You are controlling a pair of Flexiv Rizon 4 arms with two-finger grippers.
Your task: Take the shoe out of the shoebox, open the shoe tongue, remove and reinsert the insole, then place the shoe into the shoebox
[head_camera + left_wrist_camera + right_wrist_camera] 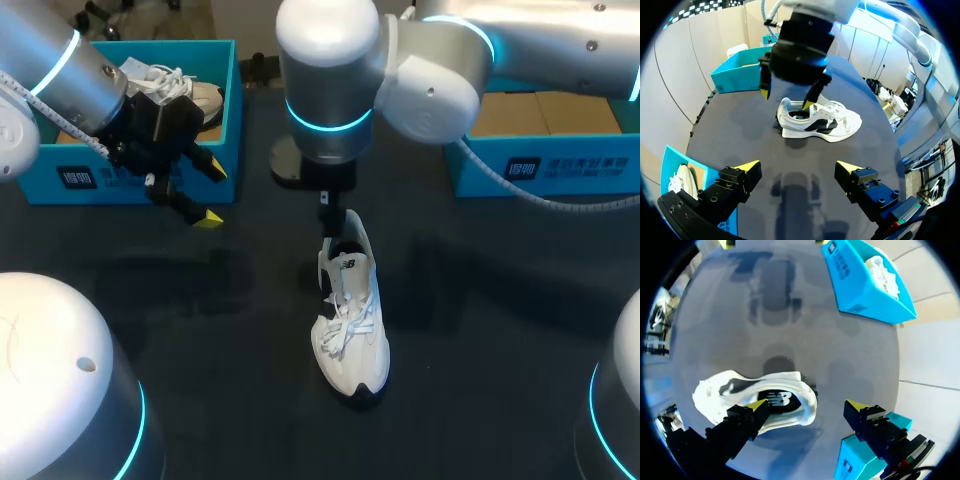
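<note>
You're working in a robotics lab. A dark matte bench (500,310) is flanked by two white-and-silver arms with glowing blue joint rings, the left arm (50,70) and the right arm (540,40). An open blue shoebox (130,185) sits far left and a second blue box (560,170) far right. One white shoe (352,320) lies mid-bench.

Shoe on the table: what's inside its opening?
Dark insole, with one fingertip of the open right gripper above it. The forefoot inside is hidden under tongue and laces.

We see the white, black-soled shoe (350,320) upright on the dark surface (480,330); the blue shoebox (50,185) seemingly holds another.
</note>
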